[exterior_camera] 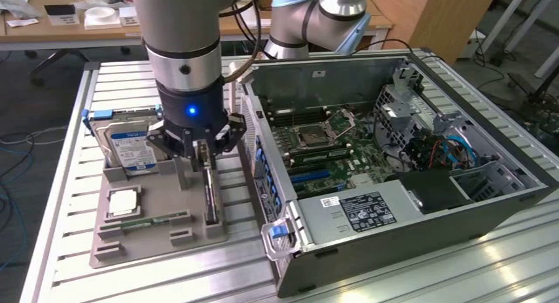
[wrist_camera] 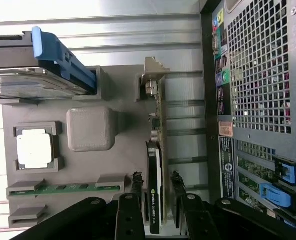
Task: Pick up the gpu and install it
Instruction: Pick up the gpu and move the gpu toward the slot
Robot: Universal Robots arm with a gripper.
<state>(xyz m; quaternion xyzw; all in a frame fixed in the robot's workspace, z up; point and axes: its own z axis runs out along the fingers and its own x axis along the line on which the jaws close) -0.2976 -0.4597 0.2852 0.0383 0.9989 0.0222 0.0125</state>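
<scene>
Hand astride graphics card in grey tray.
I see its fingers spread either side of the card standing on edge, a gap showing each side.

Gripper: low over gpu — card upright on edge in grey tray.
Computer case: open, beside tray.
</scene>
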